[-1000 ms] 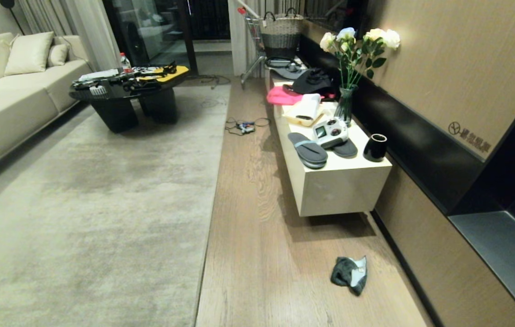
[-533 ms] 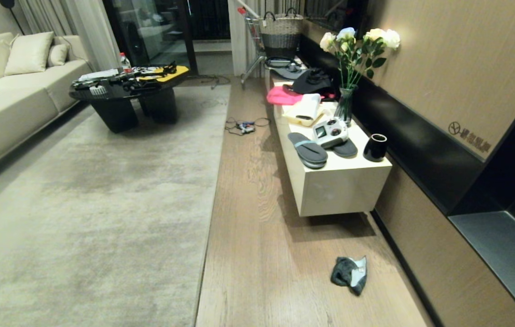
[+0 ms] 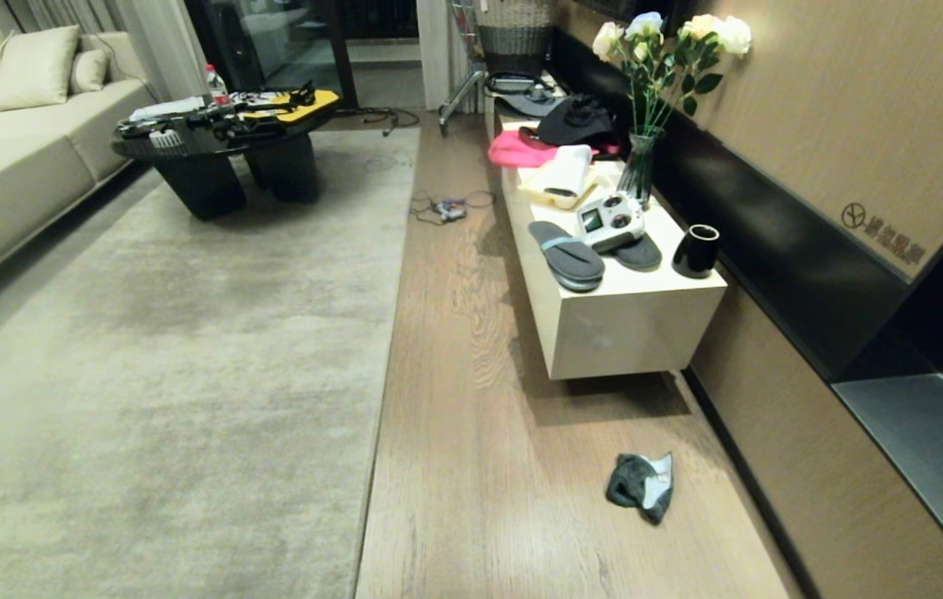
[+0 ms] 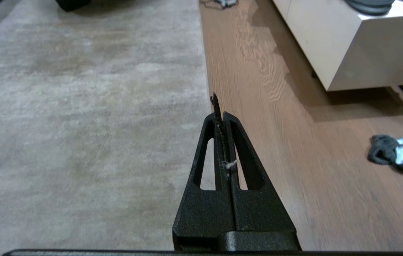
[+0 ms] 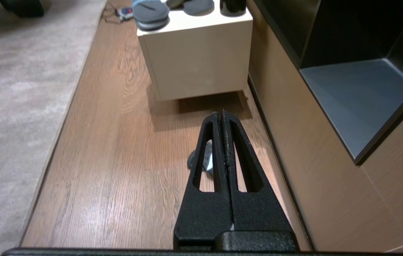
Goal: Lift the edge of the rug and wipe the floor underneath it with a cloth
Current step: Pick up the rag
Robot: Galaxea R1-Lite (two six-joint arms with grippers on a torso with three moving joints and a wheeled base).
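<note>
My view has tipped down a little since a second ago: everything in the room sits slightly differently in my head view, though nothing in it has itself moved. The cloth [image 3: 640, 486] lies crumpled where it was, on the floor [image 3: 471, 466], near the wall on my right and a little in front of the white bench [image 3: 629, 333].

My left gripper [image 4: 219, 106] hangs above the rug edge [image 4: 204, 71], fingers pressed together, nothing between them but a wisp of lint. The edge lies flat on the planks, running straight away from me. From that wrist the cloth [image 4: 390, 153] shows well off to the side, dark with a pale flap turned up.

My right gripper [image 5: 221, 113] is pressed together too and empty. It hovers over the floor with the cloth [image 5: 206, 161] partly hidden behind its fingers, between me and the bench [image 5: 194, 60].

Neither arm shows in my head view. The rug [image 3: 163, 374] fills the left side; the floor strip runs between it and the bench. On the bench lie slippers [image 3: 568, 255], a black cup [image 3: 697, 250] and a vase of roses [image 3: 639, 170].
</note>
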